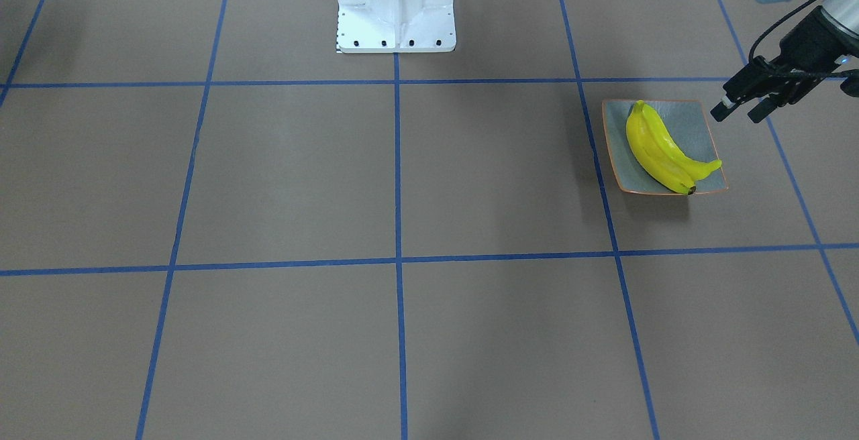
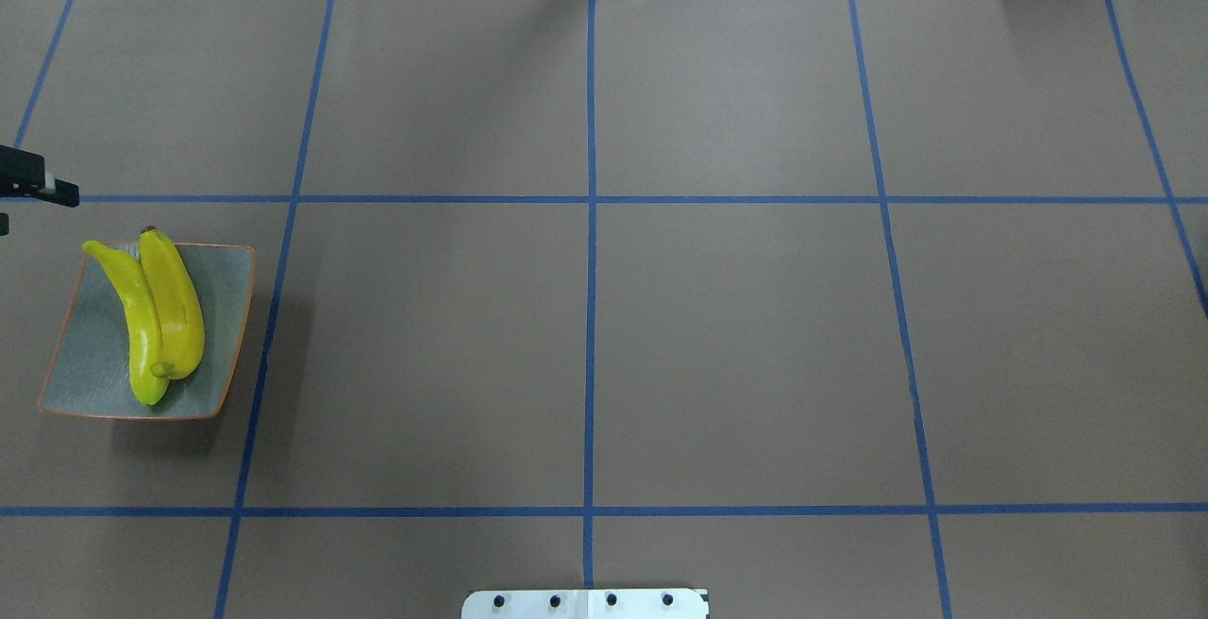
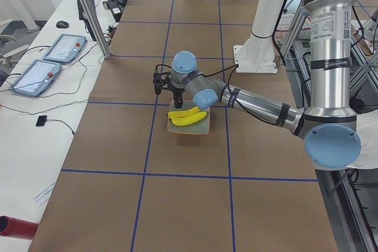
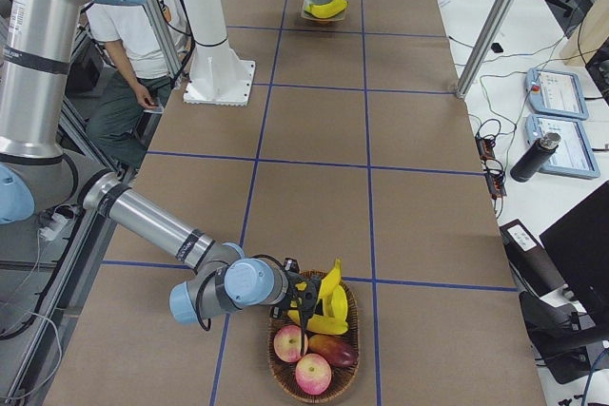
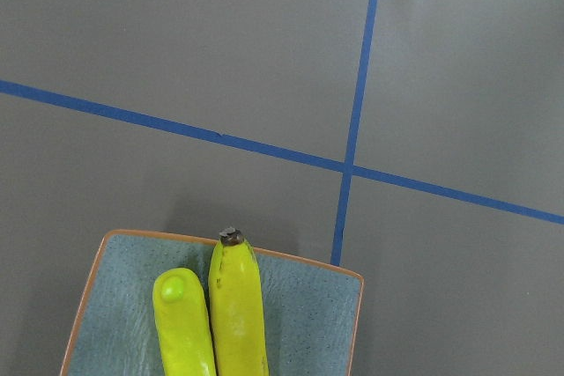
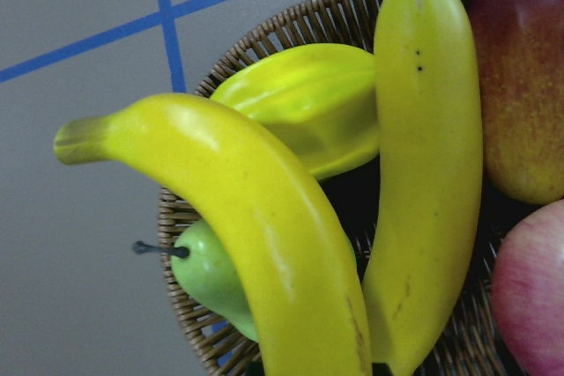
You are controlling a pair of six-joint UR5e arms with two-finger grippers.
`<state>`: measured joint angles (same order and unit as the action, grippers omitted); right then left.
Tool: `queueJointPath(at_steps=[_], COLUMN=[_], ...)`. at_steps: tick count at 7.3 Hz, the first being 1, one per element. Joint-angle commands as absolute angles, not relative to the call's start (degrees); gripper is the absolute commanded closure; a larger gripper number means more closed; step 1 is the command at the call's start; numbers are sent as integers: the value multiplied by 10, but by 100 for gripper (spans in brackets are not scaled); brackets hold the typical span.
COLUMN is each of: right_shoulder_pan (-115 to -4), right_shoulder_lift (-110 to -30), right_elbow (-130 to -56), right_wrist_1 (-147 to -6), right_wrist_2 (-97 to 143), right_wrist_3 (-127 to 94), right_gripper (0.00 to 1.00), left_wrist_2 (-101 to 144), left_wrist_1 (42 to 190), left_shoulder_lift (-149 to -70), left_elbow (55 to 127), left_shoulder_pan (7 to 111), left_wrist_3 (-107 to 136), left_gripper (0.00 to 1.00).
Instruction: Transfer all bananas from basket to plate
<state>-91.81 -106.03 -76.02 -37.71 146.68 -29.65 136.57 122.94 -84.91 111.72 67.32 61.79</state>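
Two bananas (image 1: 664,151) lie side by side on the plate (image 1: 698,121) near the bench's left end. The left claw (image 1: 738,113) hangs just beside it, wide and empty. Two more bananas (image 6: 264,226) sit in the basket (image 6: 291,28) at the right end under the right claw (image 4: 300,303); its fingers stand partly closed, most likely on a fruit.

Plate bananas (image 1: 661,151): bright yellow, glossy; one tip dark brown, other end greenish-yellow.
Plate (image 1: 698,125): grey-green, finely speckled, thin orange rim.
Basket bananas (image 6: 264,244): yellow, few dark specks, faint pale streaks, stem end dull green.
Basket (image 6: 295,25): brown woven wicker.
Starfruit (image 6: 300,99): yellow-green.
Small fruit (image 6: 211,275): light green, dark stem.
Apple (image 6: 533,297): pinkish red, streaked.
Mango (image 6: 520,68): dark red fading to orange-yellow.
Table (image 2: 736,345): brown, blue tape grid.
Left gripper (image 1: 737,116): black.
Left arm (image 3: 331,57): silver, light-blue joints.
Base (image 1: 396,4): white.
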Motion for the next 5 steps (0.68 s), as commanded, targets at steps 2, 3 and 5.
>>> queueJointPath(at_steps=[2,3,5], right_shoulder_pan=[-939,-934,-934], right_shoulder_lift=[-1059,-1043,-986], right_elbow=[-786,-803,-809], right_wrist_1=[-379,-388,-437], right_wrist_2=[1478,1486,1522], right_wrist_3=[-283,-289,-306], right_gripper=[100,100,100], left_wrist_2=[1365,1365,1366], left_wrist_1=[1228,1229,1228], left_shoulder_lift=[-858,-882,-940], left_elbow=[1113,1112,1101], left_shoulder_pan=[671,670,668], left_wrist_3=[626,667,729], left_gripper=[1,1,1])
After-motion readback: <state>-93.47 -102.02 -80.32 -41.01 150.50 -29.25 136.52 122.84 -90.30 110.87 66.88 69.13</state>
